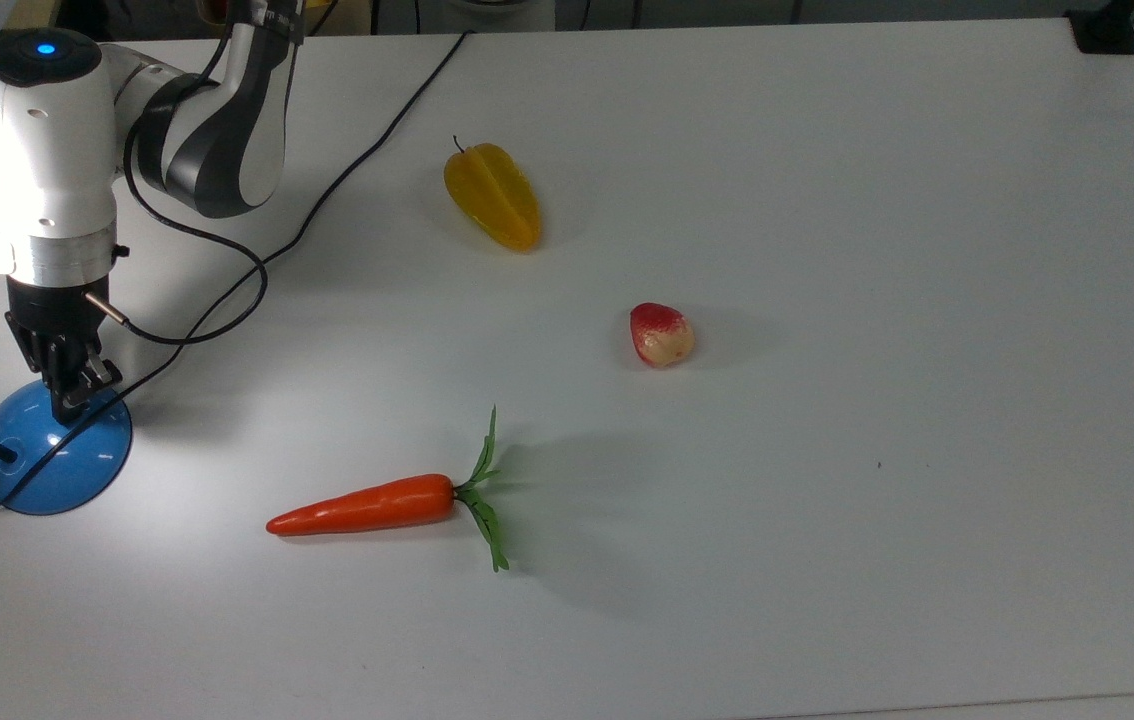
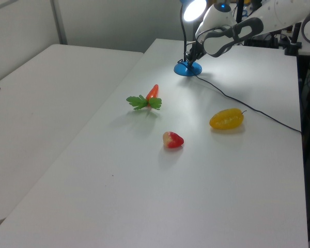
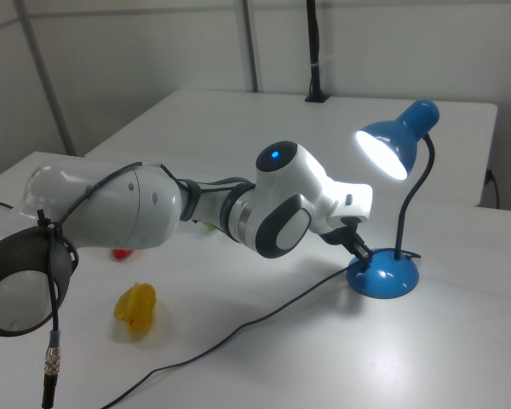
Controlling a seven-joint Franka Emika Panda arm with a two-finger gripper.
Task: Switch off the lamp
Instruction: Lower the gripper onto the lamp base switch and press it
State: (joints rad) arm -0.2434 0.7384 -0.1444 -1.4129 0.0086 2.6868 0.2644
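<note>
The hand (image 1: pixel 67 400) sits on the lamp (image 1: pixel 55 452) base at the top view's far left, hemmed by the lamp's stem (image 3: pixel 411 204) and lit shade (image 3: pixel 395 143) rising just beyond it in the right view. The lamp's cord (image 1: pixel 347 170) runs from the base up across the bench (image 1: pixel 877 250) to its top edge, a low line to cross. A carrot (image 1: pixel 367 505), a yellow starfruit (image 1: pixel 493 196) and a red-and-cream fruit (image 1: pixel 661 335) lie well apart mid-bench, with wide lanes between them. The bench on the top view's right is open.
</note>
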